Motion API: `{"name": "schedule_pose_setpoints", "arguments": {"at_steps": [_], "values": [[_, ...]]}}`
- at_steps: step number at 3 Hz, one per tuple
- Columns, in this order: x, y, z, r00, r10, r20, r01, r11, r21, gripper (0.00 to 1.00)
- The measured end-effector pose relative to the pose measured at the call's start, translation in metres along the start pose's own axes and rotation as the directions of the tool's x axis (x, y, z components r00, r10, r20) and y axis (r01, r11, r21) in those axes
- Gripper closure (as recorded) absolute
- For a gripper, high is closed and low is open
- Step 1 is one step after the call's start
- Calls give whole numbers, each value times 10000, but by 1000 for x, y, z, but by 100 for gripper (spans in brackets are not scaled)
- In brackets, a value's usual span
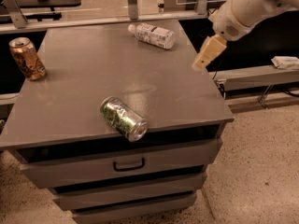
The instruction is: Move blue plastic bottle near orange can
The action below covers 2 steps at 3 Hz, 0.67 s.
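Lying sideways, the blue plastic bottle (pixel 153 35) looks light.
Grab its middle (it may roll); gripper (pixel 205 55) by the counter's (pixel 84 92) right edge, can't tell if open.

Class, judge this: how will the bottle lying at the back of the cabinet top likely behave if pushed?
The bottle lies on its side, so it will probably roll. It looks like thin plastic, so likely light and squashy. The end effector hovers to its right, apart.
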<state>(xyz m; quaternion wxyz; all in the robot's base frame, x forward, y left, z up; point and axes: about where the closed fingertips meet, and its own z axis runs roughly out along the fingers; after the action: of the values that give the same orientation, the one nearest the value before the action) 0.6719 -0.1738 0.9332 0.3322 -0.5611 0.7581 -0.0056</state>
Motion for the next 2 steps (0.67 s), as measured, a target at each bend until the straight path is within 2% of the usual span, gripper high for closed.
{"name": "schedule_pose_setpoints", "arguments": {"at_steps": [1, 2], "values": [[-31, -37, 47, 9890, 679, 1311, -677, 9977, -57, 0], [-54, -63, 83, 9613, 1362, 2395, -1343, 9906, -243, 0]]}}
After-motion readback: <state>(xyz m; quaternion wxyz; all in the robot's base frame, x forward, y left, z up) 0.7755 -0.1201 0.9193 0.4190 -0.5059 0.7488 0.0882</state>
